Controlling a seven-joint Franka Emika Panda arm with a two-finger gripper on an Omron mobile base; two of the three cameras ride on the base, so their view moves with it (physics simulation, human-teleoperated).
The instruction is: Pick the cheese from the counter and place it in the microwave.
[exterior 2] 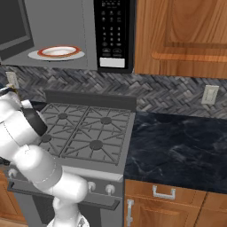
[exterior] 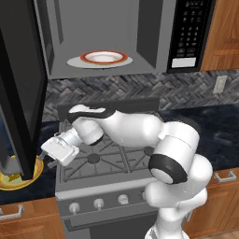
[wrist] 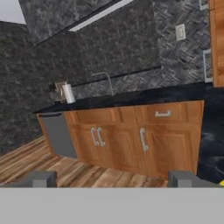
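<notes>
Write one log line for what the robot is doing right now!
stage: reaching | fingers: open, holding nothing | arm: stretched left over stove | microwave: door open, plate inside | cheese: not grabbed yet

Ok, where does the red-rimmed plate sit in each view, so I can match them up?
Left base view: the red-rimmed plate is upper centre, inside the open microwave.
Right base view: it is upper left, in the same cavity.
Hand view: this one faces the lower cabinets across the room instead.
Shared landmark: the black keypad panel, right of the plate in both base views.
</notes>
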